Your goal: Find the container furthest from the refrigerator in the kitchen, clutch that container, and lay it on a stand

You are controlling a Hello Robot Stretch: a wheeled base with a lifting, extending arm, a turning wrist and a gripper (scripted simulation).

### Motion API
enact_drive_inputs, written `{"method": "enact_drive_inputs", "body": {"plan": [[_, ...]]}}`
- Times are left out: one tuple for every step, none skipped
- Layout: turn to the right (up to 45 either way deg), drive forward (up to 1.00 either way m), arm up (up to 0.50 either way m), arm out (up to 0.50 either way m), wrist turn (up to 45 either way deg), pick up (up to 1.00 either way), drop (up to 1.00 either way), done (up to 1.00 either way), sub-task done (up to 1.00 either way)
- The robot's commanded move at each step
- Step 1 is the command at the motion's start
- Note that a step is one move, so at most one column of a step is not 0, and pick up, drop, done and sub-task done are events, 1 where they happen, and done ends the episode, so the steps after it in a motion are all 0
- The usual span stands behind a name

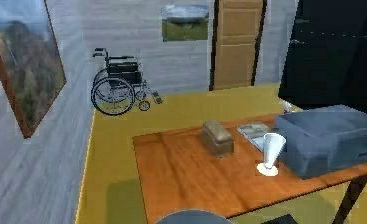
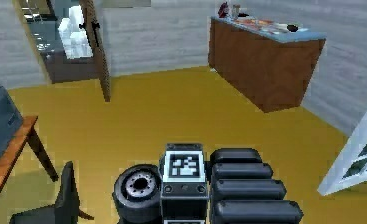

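In the forward view a wooden table (image 1: 181, 165) carries a small brown box-like thing (image 1: 218, 137), a white flared cup or vase (image 1: 272, 153), a flat pale item (image 1: 253, 129) and a large grey box (image 1: 329, 140). In the arm side view the arm's dark segments (image 2: 249, 185) sit at the bottom edge beside a white marker square (image 2: 184, 165). Left of the marker is the gripper's round dark body (image 2: 141, 190). Its far end cannot be made out, so I cannot tell whether it holds anything.
A wheelchair (image 1: 118, 83) stands by the far wall, near a wooden door (image 1: 237, 45). A brown counter (image 2: 266, 60) with small items runs along the arm side view's right. An open door (image 2: 101, 50) shows shelves with white things. A dark chair (image 2: 63, 198) stands at bottom left.
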Motion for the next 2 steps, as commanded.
{"method": "enact_drive_inputs", "body": {"plan": [[45.0, 0.0, 0.0, 0.0, 0.0, 0.0, 0.0, 0.0, 0.0], [45.0, 0.0, 0.0, 0.0, 0.0, 0.0, 0.0, 0.0, 0.0]]}}
